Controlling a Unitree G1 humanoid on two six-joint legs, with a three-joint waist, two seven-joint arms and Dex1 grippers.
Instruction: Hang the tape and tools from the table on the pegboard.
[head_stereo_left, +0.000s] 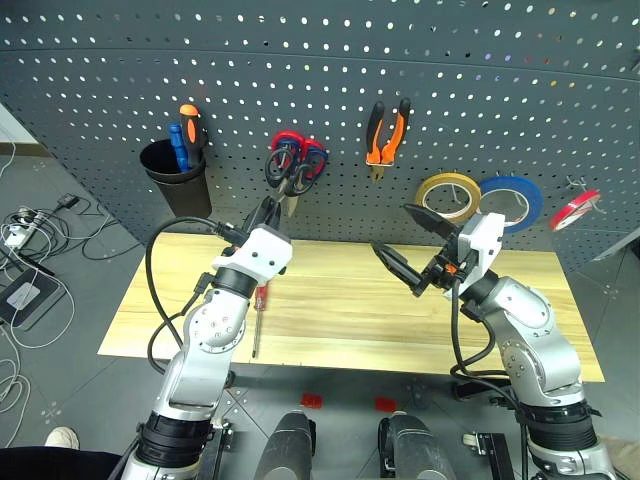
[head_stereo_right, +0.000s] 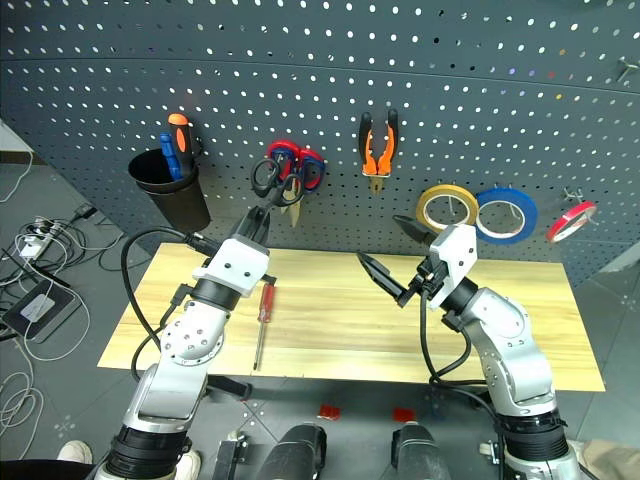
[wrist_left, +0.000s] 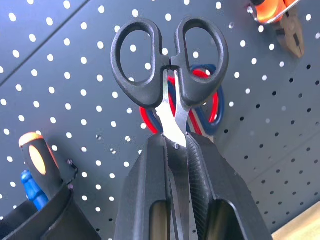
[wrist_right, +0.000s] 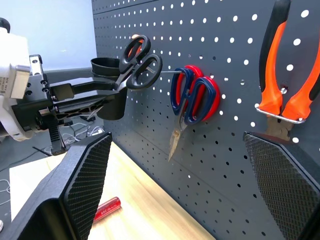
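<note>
The left claw (wrist_left: 177, 150) is clamped on the blades of the black-handled scissors (wrist_left: 167, 65), holding them up with the 2 finger loops toward the pegboard (head_stereo_left: 320, 90). The loops sit right in front of the red-handled snips (wrist_right: 195, 97) that hang on the board, just short of the hook there; whether they touch it I cannot tell.

The right claw (head_stereo_left: 405, 245) hangs over the table (head_stereo_left: 340, 320) with its 2 fingers spread wide and nothing between them, pointing toward the left arm.

The orange-and-black pliers (head_stereo_left: 387, 135) hang on the pegboard, handles up. The yellowish-tan tape (head_stereo_left: 448, 195) hangs lower on the board to the right, just beside a blue roll (head_stereo_left: 510, 200), with a red roll (head_stereo_left: 575, 208) further right.

The red-handled screwdriver (head_stereo_right: 264, 318) lies flat on the table beside the left forearm, its shaft pointing toward the near edge.

At the left end of the board a black cup (head_stereo_left: 178, 175) holds an orange screwdriver (head_stereo_left: 190, 125) and a blue screwdriver (head_stereo_left: 177, 145).
</note>
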